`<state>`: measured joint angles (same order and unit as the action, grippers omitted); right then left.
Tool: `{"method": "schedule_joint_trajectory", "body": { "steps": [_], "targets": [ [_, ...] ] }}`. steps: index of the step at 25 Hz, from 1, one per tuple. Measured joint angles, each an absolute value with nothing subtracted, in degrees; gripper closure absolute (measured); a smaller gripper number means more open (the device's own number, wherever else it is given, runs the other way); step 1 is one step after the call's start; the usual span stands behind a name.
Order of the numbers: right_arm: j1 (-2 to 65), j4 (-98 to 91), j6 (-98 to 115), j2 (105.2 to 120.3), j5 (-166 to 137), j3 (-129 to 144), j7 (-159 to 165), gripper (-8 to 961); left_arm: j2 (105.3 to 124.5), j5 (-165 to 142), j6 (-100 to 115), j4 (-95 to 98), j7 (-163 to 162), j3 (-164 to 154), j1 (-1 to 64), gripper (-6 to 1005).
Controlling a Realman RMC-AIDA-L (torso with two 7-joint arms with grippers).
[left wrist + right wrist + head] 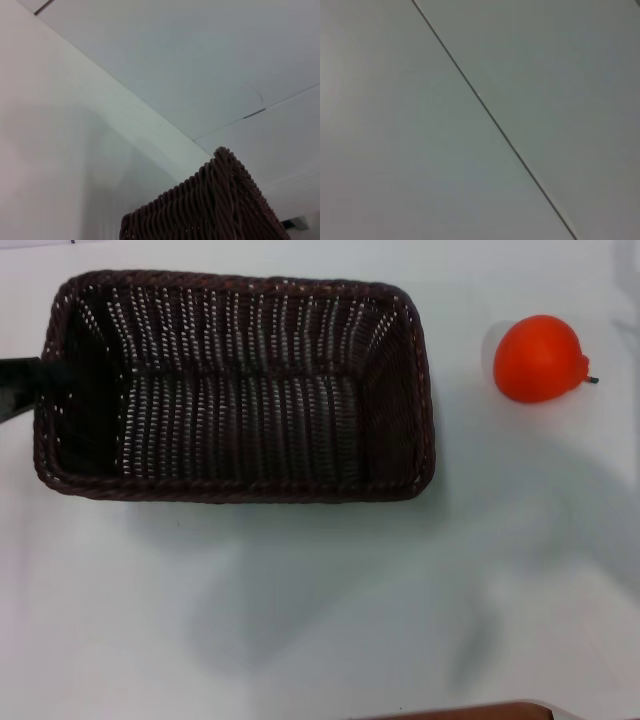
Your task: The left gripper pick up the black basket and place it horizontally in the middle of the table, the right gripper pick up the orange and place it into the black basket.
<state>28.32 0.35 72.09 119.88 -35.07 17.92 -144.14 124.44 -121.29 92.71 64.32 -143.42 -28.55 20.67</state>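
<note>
Black basket (235,390) lies lengthwise mid-table (300,620), left gripper (20,385) at its 9 o'clock rim, jaws indeterminate; orange (537,358) at 3 o'clock, untouched; right gripper unseen.

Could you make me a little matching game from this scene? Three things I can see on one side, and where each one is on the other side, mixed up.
Things:
1. black basket
2. orange
3. left gripper

Places:
A. at the left short end of the basket, at its rim
B. lying lengthwise on the white table, with nothing in it
C. on the table to the basket's right, apart from it

Pairs: 1-B, 2-C, 3-A
</note>
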Motion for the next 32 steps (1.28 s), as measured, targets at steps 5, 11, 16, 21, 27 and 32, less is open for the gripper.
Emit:
{"method": "schedule_joint_trajectory", "body": {
  "steps": [5,11,16,21,27,32],
  "targets": [
    [29.17,0.35,71.90,119.75,-35.07,17.93,-144.14,163,124.22,-120.09,90.98,58.80,-140.43,-28.59,20.26,713],
    [30.03,0.35,71.29,119.81,-35.13,18.23,-144.14,163,124.14,-120.16,89.87,55.74,-140.10,-28.57,19.42,694],
    [30.17,0.35,70.92,119.81,-35.27,18.36,-144.14,163,124.11,-119.61,89.81,54.89,-140.13,-28.17,18.41,678],
    [30.06,0.35,70.92,119.84,-35.31,18.37,-144.14,162,124.15,-119.18,90.84,54.91,-140.13,-28.09,17.47,609],
    [30.02,0.39,70.92,119.87,-35.57,19.18,-144.14,162,123.97,-118.20,92.03,54.91,-139.84,-28.00,17.25,510],
    [30.06,-1.97,70.91,119.59,-35.63,25.47,-143.42,162,122.35,-118.42,90.39,55.06,-136.82,-25.00,17.62,494]
  ]
}}
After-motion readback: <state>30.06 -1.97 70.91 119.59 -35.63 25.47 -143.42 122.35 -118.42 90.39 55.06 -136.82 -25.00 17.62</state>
